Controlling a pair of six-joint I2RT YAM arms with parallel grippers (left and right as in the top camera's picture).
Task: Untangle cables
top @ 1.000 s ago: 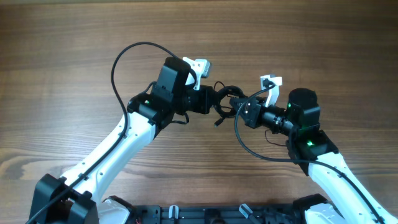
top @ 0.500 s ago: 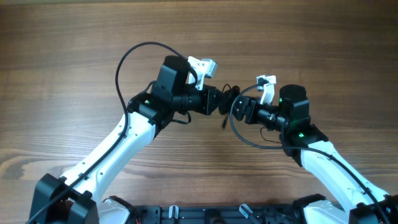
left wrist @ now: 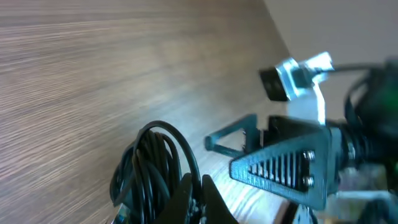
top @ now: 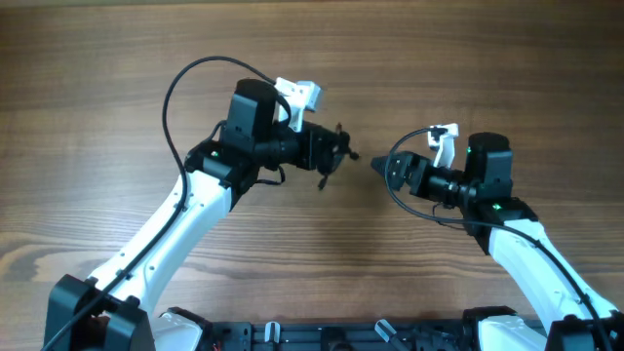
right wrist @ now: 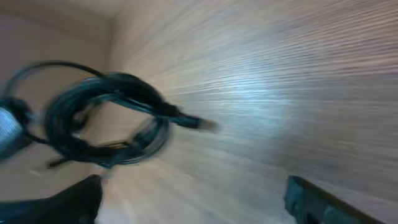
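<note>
While the left gripper (top: 330, 156) is pinched on the cables (left wrist: 152, 168), the bundle sits just above centre frame in the overhead view, over bare table (top: 117, 58), with one loose tail drooping below it. Noted the right gripper (top: 382, 168): spread wide, nothing in it, to the right of the bundle, near but apart, wood showing between. In the right wrist view the coil lies upper left, and one plug tip (right wrist: 202, 124) juts rightward toward frame centre, roughly level. My read: that end is the piece to take, and the free right arm faces it head-on. How the loops are knotted, cannot tell; too blurred.
</note>
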